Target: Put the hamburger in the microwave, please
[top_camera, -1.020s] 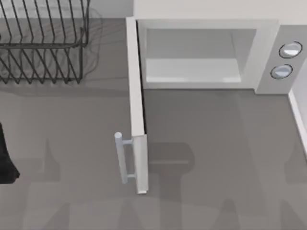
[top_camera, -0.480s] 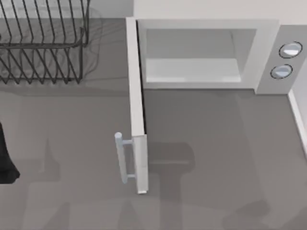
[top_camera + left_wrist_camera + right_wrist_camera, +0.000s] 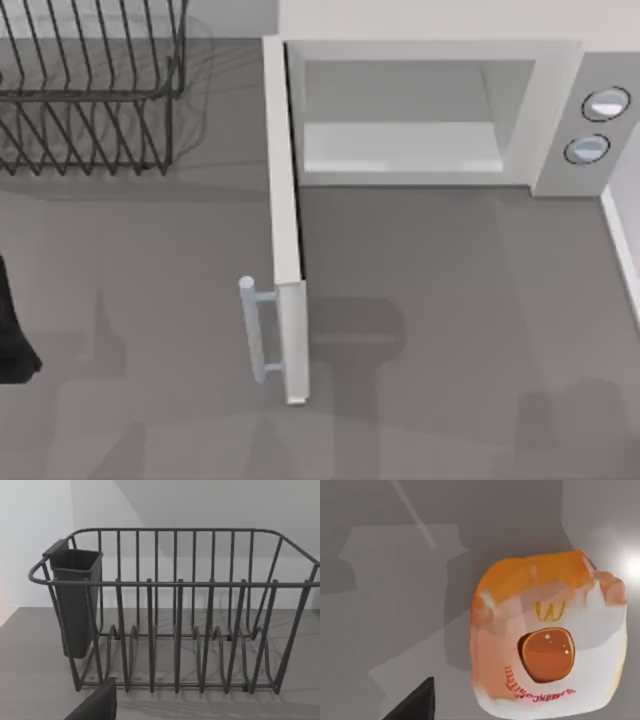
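Closest in, the right wrist view looks straight down on the hamburger (image 3: 547, 650), an orange-and-white wrapped lump lying on the grey table (image 3: 450, 300) with its shadow beside it. A dark tip of the right gripper (image 3: 412, 704) shows near it, not touching; whether that gripper is spread or closed I cannot tell. A soft shadow at 5 o'clock in the top view suggests this arm hangs over the near right of the table. The left arm (image 3: 12, 330) sits parked at the 9 o'clock edge, its gripper (image 3: 95, 705) facing the dish rack (image 3: 90, 90) at 10 o'clock; its state I cannot tell either. The microwave (image 3: 420, 50) stands at 12 to 1 o'clock, its door (image 3: 285, 220) swung out toward 6 o'clock and the cavity bare. I judge the reach for the burger is in hand: next, drop, pinch it, lift, then carry it to 12 o'clock, clear of the door
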{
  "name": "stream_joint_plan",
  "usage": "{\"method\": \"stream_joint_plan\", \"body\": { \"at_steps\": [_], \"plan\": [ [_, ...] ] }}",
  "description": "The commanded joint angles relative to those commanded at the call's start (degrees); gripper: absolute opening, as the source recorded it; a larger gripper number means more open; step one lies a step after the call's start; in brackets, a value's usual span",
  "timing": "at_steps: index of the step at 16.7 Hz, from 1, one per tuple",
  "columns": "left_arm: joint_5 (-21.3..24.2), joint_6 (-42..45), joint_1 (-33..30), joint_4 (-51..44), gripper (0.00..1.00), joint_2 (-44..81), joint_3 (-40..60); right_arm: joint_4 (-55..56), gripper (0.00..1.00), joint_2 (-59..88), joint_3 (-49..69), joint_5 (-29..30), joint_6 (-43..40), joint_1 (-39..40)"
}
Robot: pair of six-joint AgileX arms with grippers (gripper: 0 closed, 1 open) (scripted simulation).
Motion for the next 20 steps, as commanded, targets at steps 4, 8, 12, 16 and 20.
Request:
{"method": "stream_joint_plan", "body": {
  "at_steps": [4,8,12,16,20],
  "plan": [
    [0.0,0.0,0.0,0.0,1.00,0.0,0.0,-2.0,1.00,2.9,2.1,0.0,-2.6,-0.7],
    [0.0,0.0,0.0,0.0,1.00,0.0,0.0,-1.7,1.00,2.8,1.8,0.0,-2.5,-0.5],
    [0.0,0.0,0.0,0.0,1.00,0.0,0.0,4.8,1.00,6.3,-1.5,0.0,-2.4,-0.6],
    [0.0,0.0,0.0,0.0,1.00,0.0,0.0,16.4,1.00,11.9,-6.8,0.0,-2.3,-0.6],
    [0.0,0.0,0.0,0.0,1.00,0.0,0.0,20.5,1.00,14.4,-8.9,0.0,-2.3,-0.6]
  ]
}}
